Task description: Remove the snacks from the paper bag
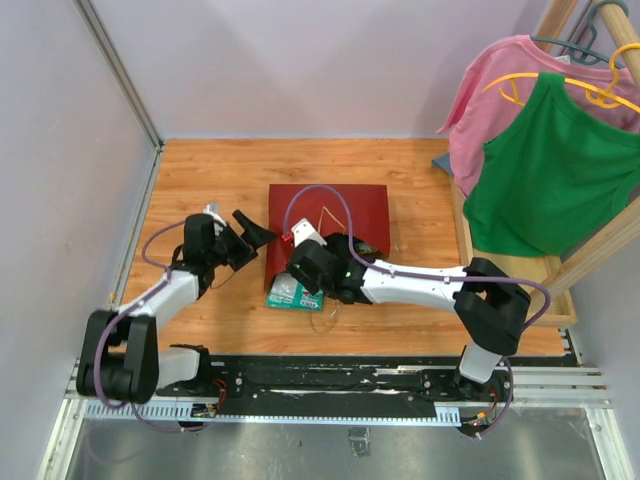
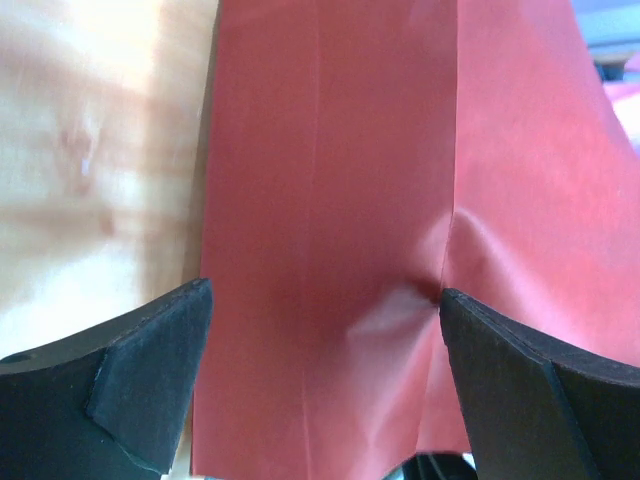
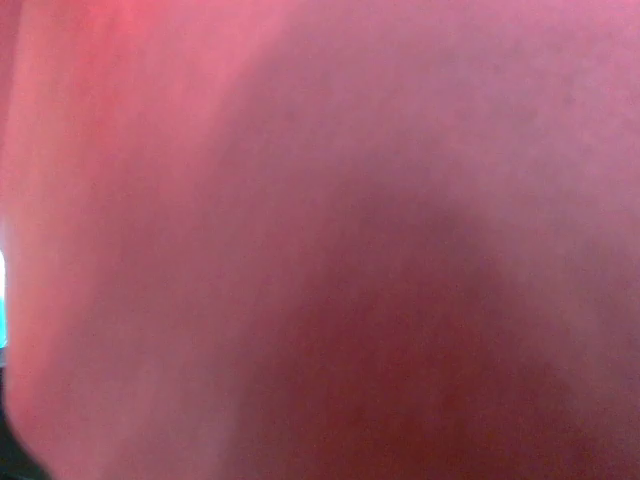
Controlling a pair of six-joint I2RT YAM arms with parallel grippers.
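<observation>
left fingers (image 2: 150, 385) spread wide, paper bag (image 2: 330, 200) between them; right fingers hidden against it, opening unclear.

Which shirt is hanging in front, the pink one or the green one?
The green shirt. It covers part of the pink shirt, which hangs behind it.

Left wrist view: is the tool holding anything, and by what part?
Nothing is held. The left tool is open, spread wide over the dark red paper bag and not clamped on any part of it.
</observation>
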